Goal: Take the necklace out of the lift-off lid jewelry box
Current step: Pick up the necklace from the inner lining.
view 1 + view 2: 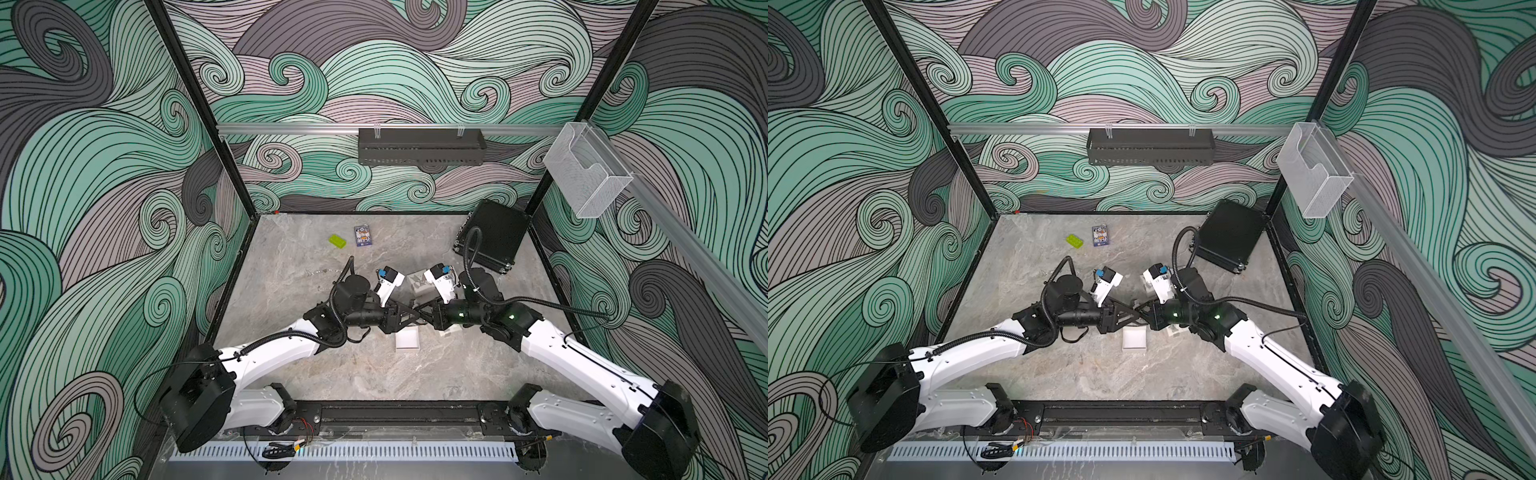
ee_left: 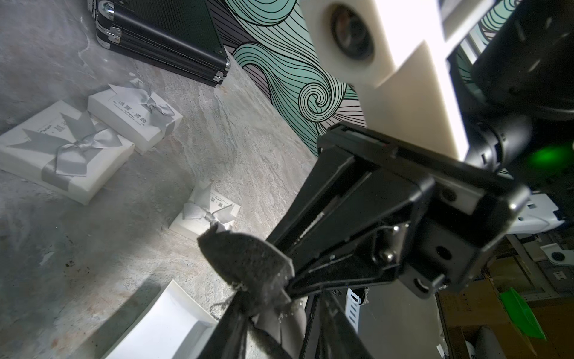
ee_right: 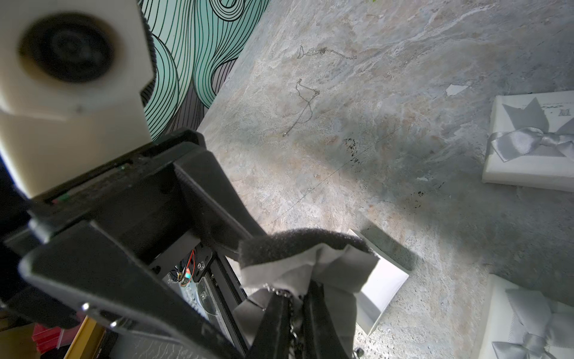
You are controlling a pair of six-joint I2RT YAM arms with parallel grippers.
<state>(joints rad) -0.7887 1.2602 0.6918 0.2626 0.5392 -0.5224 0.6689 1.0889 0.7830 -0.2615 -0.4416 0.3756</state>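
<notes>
Both arms meet above the middle of the table. My left gripper (image 2: pixel 273 317) is shut on a black foam pad (image 2: pixel 245 261) wrapped in grey cloth (image 3: pixel 298 267), held in the air. My right gripper (image 3: pixel 292 310) is shut on the necklace (image 3: pixel 291 306), a thin chain that runs between its fingers at the pad's edge. The open white jewelry box (image 1: pixel 407 338) lies on the table just below the grippers, in both top views (image 1: pixel 1134 338). In the top views the fingertips touch and hide the pad.
Closed white boxes with grey bows (image 2: pixel 62 149) (image 2: pixel 136 121) (image 2: pixel 208 214) lie nearby, one beside the right arm (image 3: pixel 528 143). Two loose chains (image 3: pixel 304 105) (image 3: pixel 326 52) lie on the marble. A black case (image 1: pixel 492 239), a green brick (image 1: pixel 337 241) and a card pack (image 1: pixel 363 237) sit at the back.
</notes>
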